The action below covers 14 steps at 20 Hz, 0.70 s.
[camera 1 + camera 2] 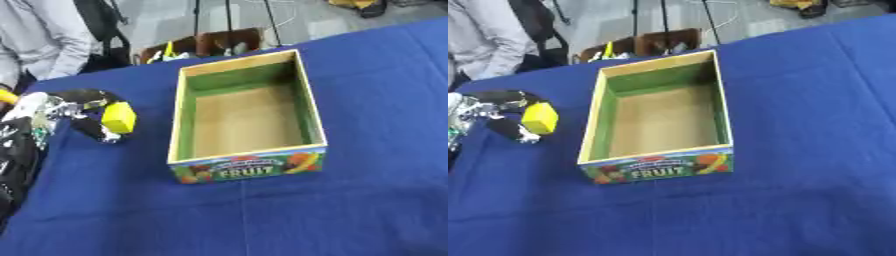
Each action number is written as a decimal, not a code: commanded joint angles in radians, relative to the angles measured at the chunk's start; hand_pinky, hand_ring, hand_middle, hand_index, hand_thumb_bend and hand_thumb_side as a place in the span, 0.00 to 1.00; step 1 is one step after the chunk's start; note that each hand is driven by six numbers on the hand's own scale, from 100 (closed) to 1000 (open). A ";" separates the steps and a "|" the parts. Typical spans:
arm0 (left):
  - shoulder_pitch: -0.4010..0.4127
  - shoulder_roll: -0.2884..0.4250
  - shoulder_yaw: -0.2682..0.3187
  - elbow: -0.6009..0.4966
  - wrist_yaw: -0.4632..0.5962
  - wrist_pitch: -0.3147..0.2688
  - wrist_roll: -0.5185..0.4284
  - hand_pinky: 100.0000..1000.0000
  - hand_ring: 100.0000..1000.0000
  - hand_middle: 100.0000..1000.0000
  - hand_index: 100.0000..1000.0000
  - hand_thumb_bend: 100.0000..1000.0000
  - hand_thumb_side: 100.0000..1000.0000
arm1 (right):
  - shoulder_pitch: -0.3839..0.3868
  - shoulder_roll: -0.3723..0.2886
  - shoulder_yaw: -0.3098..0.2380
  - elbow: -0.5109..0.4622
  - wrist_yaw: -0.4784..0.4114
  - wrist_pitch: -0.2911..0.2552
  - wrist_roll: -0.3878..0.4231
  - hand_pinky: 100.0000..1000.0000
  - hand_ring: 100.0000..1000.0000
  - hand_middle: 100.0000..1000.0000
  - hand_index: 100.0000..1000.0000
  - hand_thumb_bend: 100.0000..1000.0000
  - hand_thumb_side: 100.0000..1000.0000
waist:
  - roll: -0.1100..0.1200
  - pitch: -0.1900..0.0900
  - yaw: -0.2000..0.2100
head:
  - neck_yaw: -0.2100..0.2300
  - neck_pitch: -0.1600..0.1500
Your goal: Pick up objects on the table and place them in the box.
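Observation:
My left hand point(86, 107) comes in from the left edge, its black fingers and thumb curled round a small yellow block point(119, 117). It holds the block just left of the wooden box point(185, 115), a little apart from the box's left wall. The box stands open in the middle of the blue table, its tan floor bare, with a FRUIT label point(248, 170) on the near wall. My right hand shows in neither view.
The blue cloth point(350, 200) covers the whole table. My left arm's silver and black parts point(22, 135) lie along the left edge. Beyond the far edge stand a person in grey and a brown crate point(214, 44) on the floor.

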 commanded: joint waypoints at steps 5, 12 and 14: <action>-0.010 0.043 0.014 -0.015 -0.010 0.027 0.027 0.55 0.68 0.80 0.95 0.29 0.59 | -0.003 -0.017 0.002 -0.015 0.008 -0.006 0.001 0.67 0.91 0.46 0.67 0.16 0.52 | -0.005 -0.014 -0.001 | 0.005 -0.017; -0.005 0.048 0.011 -0.013 -0.018 0.036 0.094 0.45 0.60 0.70 0.87 0.08 0.60 | 0.000 -0.017 0.002 -0.015 0.010 -0.006 0.002 0.66 0.91 0.46 0.67 0.16 0.52 | -0.004 -0.015 0.004 | 0.001 -0.012; -0.002 0.049 0.009 -0.013 -0.024 0.038 0.111 0.40 0.56 0.64 0.83 0.03 0.59 | 0.001 -0.016 0.001 -0.015 0.010 -0.006 0.001 0.66 0.91 0.46 0.67 0.16 0.51 | -0.004 -0.015 0.004 | 0.001 -0.014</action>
